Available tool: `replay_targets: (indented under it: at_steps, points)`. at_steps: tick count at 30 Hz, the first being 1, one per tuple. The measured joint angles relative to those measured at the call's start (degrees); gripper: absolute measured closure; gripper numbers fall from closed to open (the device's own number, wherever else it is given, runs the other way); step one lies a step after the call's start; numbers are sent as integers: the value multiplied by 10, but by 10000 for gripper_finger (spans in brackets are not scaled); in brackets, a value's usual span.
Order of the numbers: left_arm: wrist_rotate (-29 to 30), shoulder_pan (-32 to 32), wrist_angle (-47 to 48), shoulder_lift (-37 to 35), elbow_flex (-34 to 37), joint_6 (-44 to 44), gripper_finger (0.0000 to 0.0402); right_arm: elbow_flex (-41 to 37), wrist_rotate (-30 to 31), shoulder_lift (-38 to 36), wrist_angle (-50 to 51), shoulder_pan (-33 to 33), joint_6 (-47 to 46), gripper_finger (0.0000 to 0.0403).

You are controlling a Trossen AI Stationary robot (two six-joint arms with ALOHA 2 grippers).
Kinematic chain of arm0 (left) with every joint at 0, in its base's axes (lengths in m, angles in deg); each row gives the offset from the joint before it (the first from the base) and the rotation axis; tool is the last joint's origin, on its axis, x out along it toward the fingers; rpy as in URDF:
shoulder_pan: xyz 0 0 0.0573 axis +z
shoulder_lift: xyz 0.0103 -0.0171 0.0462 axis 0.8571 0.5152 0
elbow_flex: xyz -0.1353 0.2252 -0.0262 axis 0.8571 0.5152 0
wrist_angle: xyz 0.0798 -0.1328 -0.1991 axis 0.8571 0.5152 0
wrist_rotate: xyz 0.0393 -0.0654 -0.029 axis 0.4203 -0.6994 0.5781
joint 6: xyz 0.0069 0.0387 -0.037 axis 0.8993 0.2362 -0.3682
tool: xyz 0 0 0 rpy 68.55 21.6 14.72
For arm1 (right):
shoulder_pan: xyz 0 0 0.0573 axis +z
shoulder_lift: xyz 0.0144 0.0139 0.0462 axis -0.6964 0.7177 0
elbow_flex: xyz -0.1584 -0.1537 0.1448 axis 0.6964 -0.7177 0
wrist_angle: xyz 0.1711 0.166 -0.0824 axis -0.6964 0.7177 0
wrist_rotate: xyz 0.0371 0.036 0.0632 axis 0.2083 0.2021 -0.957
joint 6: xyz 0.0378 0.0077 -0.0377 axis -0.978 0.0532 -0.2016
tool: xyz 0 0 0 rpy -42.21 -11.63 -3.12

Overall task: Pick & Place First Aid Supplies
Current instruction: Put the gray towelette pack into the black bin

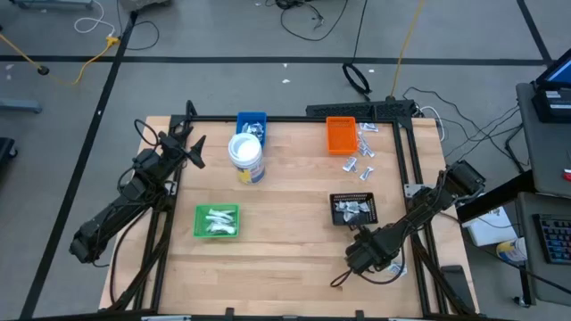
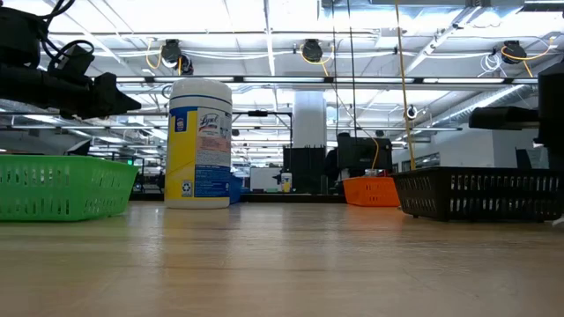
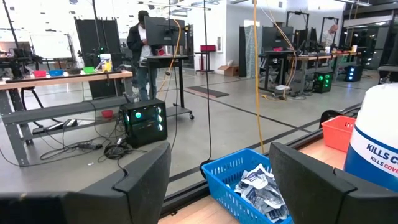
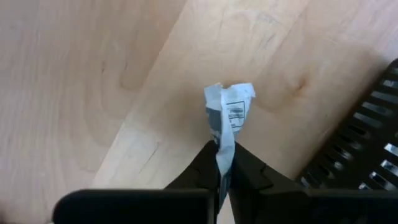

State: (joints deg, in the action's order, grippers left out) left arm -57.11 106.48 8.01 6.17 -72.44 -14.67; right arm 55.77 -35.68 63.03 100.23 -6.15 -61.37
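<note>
Right end effector (image 4: 224, 163): clenched on one packet (image 4: 227, 118), pinched by its lower edge, above the surface just beside the black tray (image 1: 354, 209). You needed to lift it clear of the tray wall before releasing. Left end effector (image 3: 217, 180): released, idle.

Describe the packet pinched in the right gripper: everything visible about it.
The packet is a small, crumpled piece of white and silvery-grey wrapping with a printed black-bordered label near its top. It stands upright, and the right gripper has its dark jaws shut on the lower end, so the upper part fans out above them. It hangs over bare wooden tabletop, beside the black tray, touching neither.
</note>
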Motion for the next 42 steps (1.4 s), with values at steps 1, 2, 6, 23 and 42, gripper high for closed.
replay_targets:
  at_steps: [1, 2, 6, 23, 42]
  points:
    - [0, 0, 0, 0, 0, 0, 128, 0, 0, -1, 1, 1, 0, 394]
    - [0, 0, 0, 0, 0, 0, 128, 2, 0, -1, 5, 3, 0, 392]
    - [0, 0, 0, 0, 0, 0, 128, 31, 0, -7, 42, 15, 0, 396]
    - [0, 0, 0, 0, 0, 0, 128, 146, -90, -70, 109, 10, -181, 395]
    - [0, 0, 0, 0, 0, 0, 128, 122, -88, -109, 153, -206, -96, 395]
